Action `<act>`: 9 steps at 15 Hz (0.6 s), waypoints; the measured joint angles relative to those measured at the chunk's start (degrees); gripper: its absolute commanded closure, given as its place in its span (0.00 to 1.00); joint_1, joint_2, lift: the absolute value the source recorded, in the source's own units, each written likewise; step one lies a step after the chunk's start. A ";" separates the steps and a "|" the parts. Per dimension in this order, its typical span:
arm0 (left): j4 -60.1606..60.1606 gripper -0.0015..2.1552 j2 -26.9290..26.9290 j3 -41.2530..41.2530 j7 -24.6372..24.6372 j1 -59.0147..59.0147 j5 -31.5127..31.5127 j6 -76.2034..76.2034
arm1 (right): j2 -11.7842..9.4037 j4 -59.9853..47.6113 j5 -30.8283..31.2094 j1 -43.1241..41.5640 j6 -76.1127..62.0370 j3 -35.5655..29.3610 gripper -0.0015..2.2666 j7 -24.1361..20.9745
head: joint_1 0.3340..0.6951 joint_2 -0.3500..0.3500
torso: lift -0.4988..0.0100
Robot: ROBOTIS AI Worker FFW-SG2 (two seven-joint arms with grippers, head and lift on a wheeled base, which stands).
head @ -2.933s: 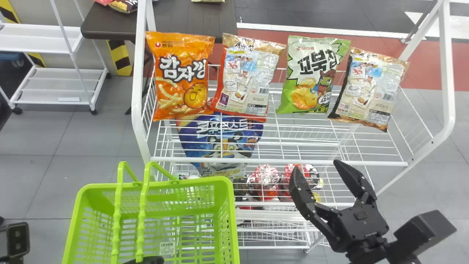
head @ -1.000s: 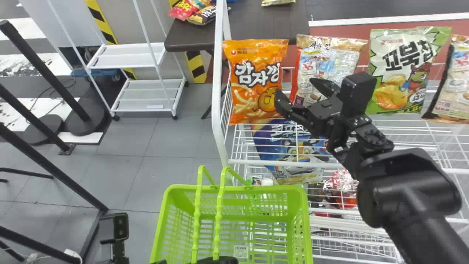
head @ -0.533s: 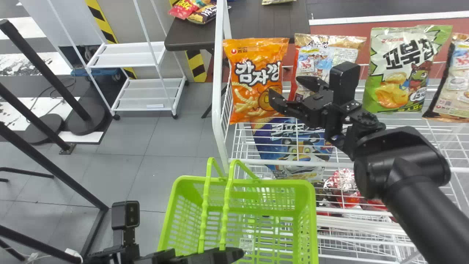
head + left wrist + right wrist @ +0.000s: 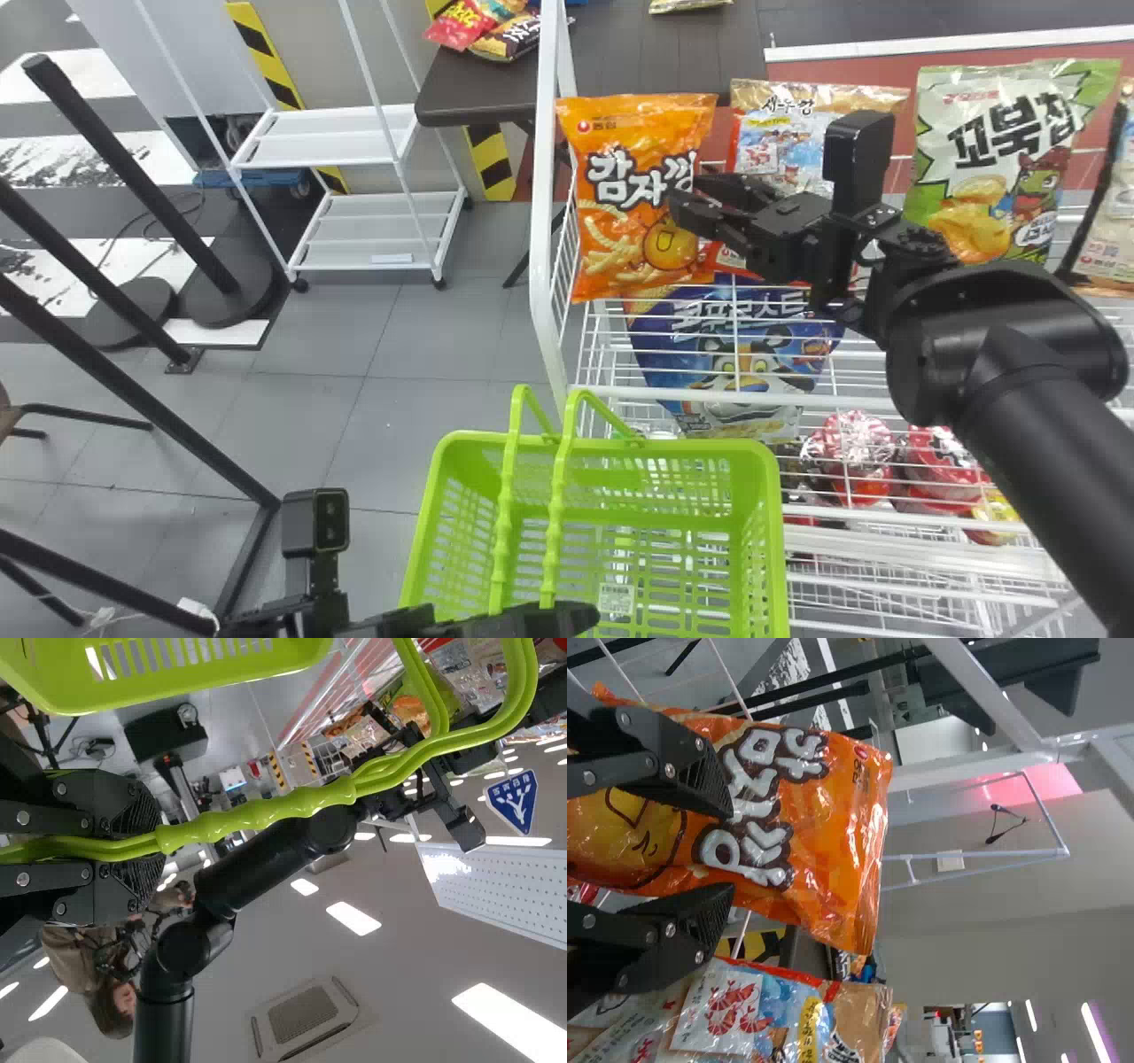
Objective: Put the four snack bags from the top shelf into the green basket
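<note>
At the orange snack bag's [image 4: 620, 239] right edge is my right gripper [image 4: 695, 197], its fingers apart. Behind it stands the red-and-tan bag [image 4: 780, 146]; the green bag [image 4: 983, 213] and a brown-edged bag [image 4: 1107, 235] follow to the right. In the right wrist view, the orange bag [image 4: 833, 815] lies behind and between the spread fingers of the right gripper [image 4: 726, 850]. My left gripper [image 4: 563, 618] holds the green basket [image 4: 682, 450] before the shelf; in the left wrist view, the left gripper [image 4: 146, 846] is shut on its handles [image 4: 266, 812].
White shelf posts [image 4: 542, 204] and a front rail [image 4: 842, 400] frame the rack. A blue bag [image 4: 735, 354] sits below the top shelf. Black stands [image 4: 133, 328] and a white cart [image 4: 381, 230] are at the left.
The head view has turned left. My right gripper has moved left to the orange bag, its fingers now closer together. The left gripper has stayed at the same height with the basket.
</note>
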 measured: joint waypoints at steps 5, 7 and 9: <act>-0.31 1.00 0.01 0.34 0.00 0.31 0.19 0.00 | 0.00 -0.39 -0.75 0.34 1.31 -2.71 0.99 2.93 | 1.00 0.76 | 0.98; -0.33 1.00 0.01 0.63 0.00 0.52 0.25 0.00 | 0.00 -3.26 -1.87 2.59 1.25 -3.47 0.99 4.02 | 1.00 0.77 | 0.98; -0.38 1.00 0.01 0.92 0.00 0.70 0.27 0.00 | 0.00 -8.22 -3.48 5.54 2.06 -4.17 0.99 5.35 | 1.00 0.78 | 0.98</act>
